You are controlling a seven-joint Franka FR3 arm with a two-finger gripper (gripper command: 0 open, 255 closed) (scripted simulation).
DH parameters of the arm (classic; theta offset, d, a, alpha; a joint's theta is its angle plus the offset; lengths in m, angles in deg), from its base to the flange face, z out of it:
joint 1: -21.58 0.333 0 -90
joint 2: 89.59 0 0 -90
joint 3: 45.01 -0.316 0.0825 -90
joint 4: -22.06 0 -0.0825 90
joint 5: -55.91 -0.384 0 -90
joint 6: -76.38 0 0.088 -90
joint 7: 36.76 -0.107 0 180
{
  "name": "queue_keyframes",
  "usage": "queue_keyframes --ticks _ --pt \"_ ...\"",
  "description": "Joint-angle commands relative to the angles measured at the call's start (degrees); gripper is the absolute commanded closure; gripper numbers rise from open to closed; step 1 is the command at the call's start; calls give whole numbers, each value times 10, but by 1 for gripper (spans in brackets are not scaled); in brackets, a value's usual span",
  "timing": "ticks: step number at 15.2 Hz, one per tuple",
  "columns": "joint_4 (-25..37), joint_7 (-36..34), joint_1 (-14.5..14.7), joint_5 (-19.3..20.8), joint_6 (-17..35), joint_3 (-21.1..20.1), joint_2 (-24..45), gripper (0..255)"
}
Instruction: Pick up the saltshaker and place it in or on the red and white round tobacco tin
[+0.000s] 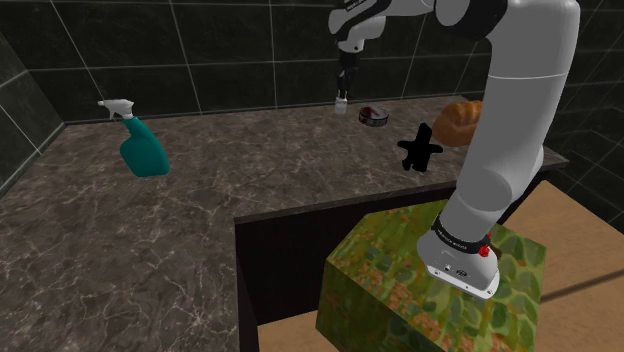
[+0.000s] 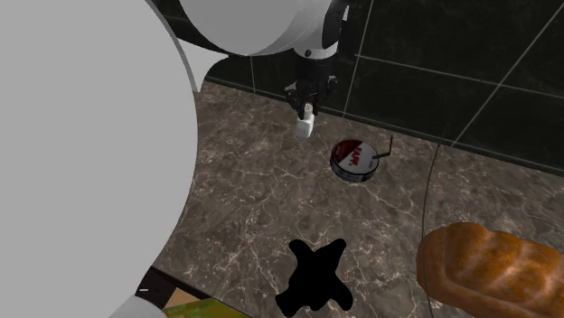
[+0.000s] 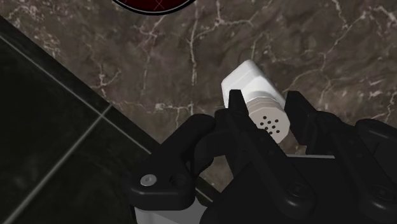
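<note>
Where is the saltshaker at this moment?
In the second exterior view the white saltshaker is clasped in the gripper over the stone counter, near the dark tiled wall and to the left of the red and white tin.

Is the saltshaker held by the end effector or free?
Held: the end effector clasps the white saltshaker between its two black fingers in the wrist view.

The red and white round tin is cut off at the wrist view's edge. In the shoulder view, the white arm hides part of the brown bread loaf.
</note>
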Motion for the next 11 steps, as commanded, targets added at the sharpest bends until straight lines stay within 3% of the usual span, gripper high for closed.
queue_keyframes --ticks 1,11 --pt "11 -1 0 1 -14 1 -3 255" --pt "65 -6 0 9 -85 3 -21 255"
